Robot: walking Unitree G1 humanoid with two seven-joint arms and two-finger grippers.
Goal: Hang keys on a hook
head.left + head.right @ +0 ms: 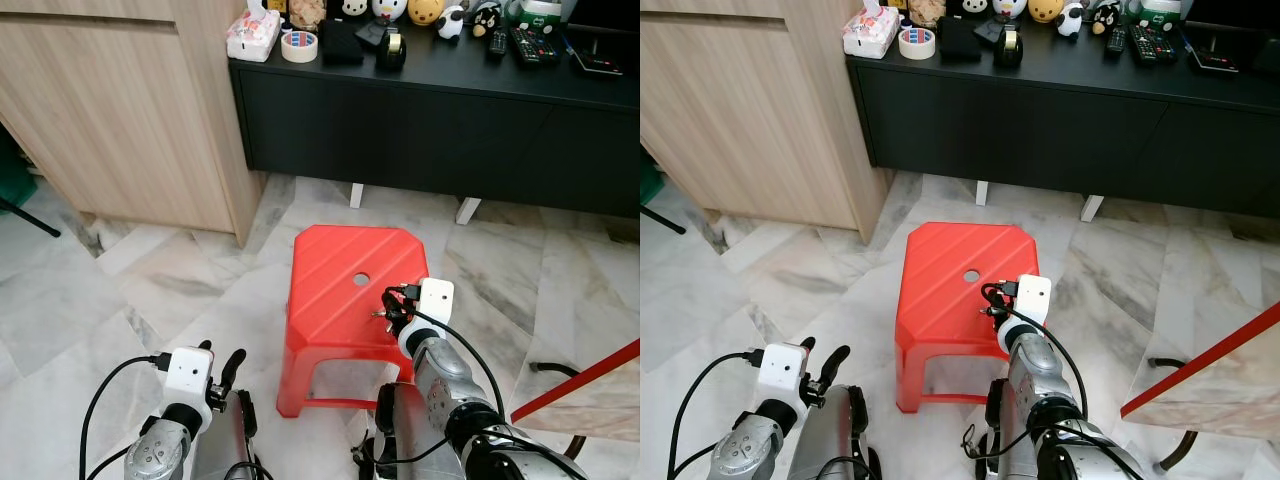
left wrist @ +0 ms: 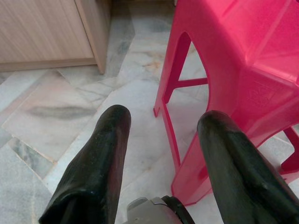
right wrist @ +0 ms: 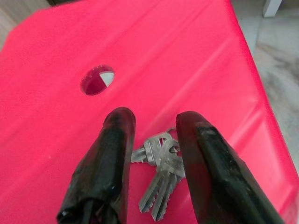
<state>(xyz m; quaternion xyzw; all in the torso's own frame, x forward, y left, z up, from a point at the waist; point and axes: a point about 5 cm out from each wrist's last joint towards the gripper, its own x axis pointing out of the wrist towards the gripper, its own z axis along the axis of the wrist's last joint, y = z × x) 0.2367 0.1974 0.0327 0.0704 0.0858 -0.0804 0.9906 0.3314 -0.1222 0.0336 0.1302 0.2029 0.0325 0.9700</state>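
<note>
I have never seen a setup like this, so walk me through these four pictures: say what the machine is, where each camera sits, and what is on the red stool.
This is a humanoid robot with two silver arms, each ending in two long black fingers. The two wide pictures come from its head, looking down at a red stool on a marble floor, before a black cabinet. The other two come from cameras on its wrists, looking along the fingers. The right gripper hangs open just over the stool's top, its fingers either side of a bunch of keys lying there; nothing is gripped yet. The left gripper is open too, low beside the stool and holding nothing.
</note>
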